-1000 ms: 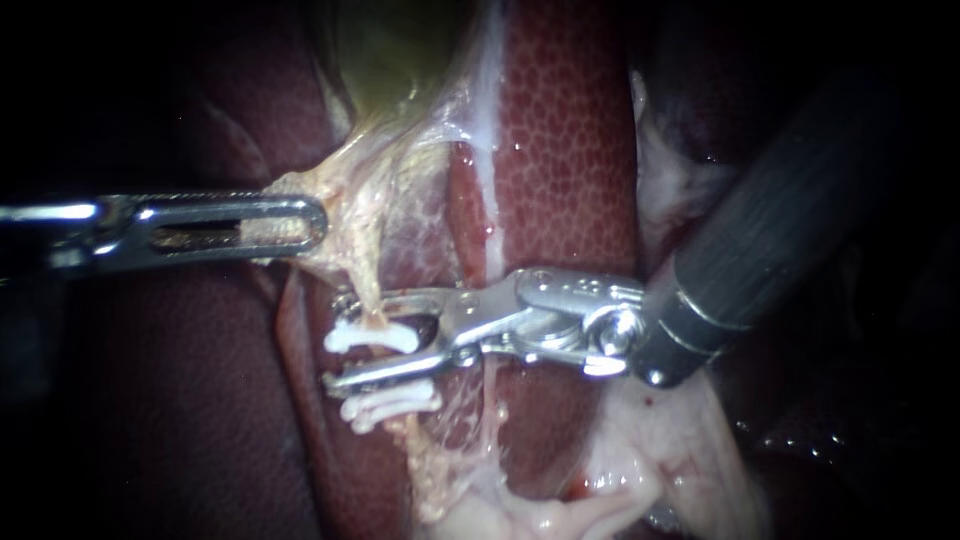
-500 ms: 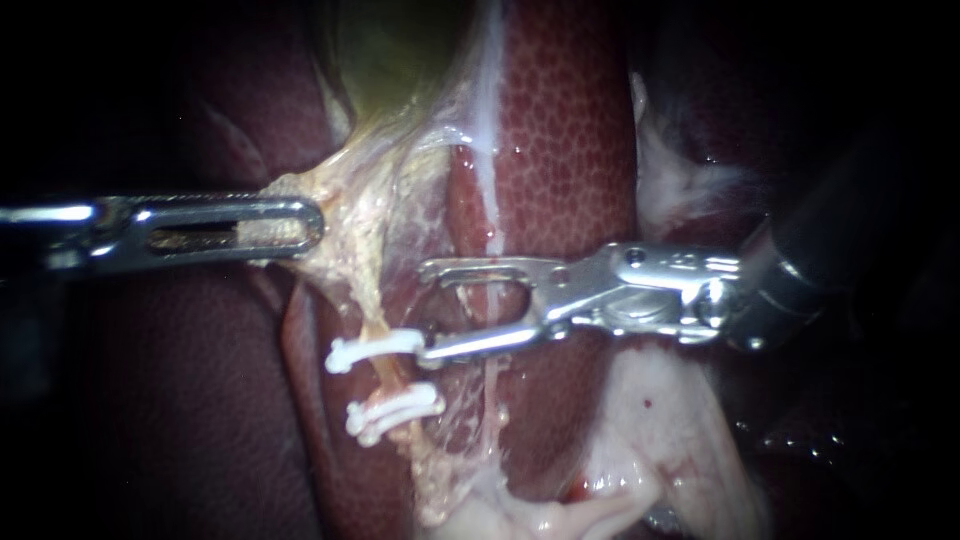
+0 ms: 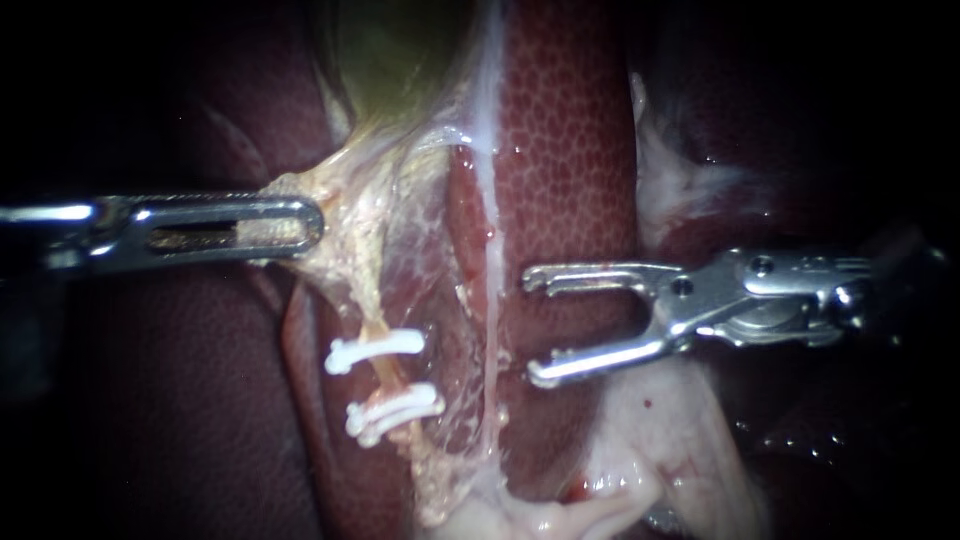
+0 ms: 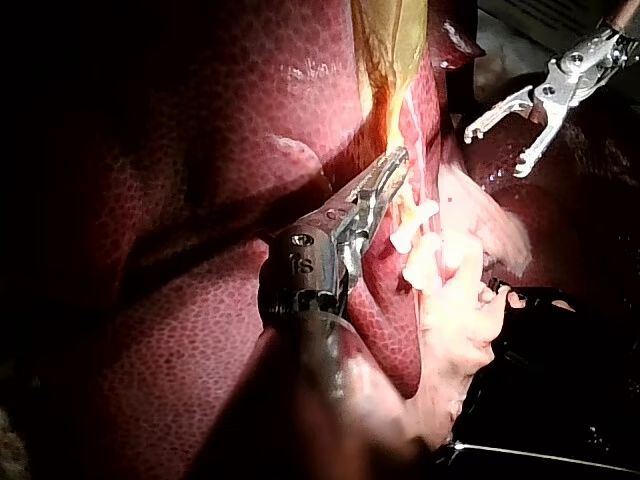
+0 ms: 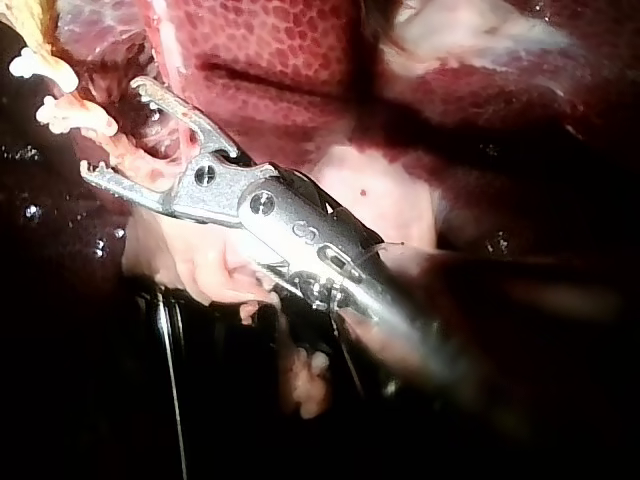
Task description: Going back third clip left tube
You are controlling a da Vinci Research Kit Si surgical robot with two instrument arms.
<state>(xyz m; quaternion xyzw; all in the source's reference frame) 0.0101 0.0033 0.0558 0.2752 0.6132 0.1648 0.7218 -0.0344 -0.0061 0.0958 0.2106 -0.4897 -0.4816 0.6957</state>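
Dark surface under the liver and pale tissue

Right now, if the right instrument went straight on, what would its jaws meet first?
The right instrument would likely meet the thin pale strand first, then the upper clip; depth is unclear.

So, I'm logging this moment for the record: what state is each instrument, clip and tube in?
Left silver slotted-jaw instrument: jaws shut on pale yellowish tissue.
Right silver instrument: jaws open, holding nothing.
Upper white plastic clip: closed across the thin tan tube.
Lower two white plastic clips: closed across the same tube.
Thin tan tube: uncut between the upper clip and the lower two.
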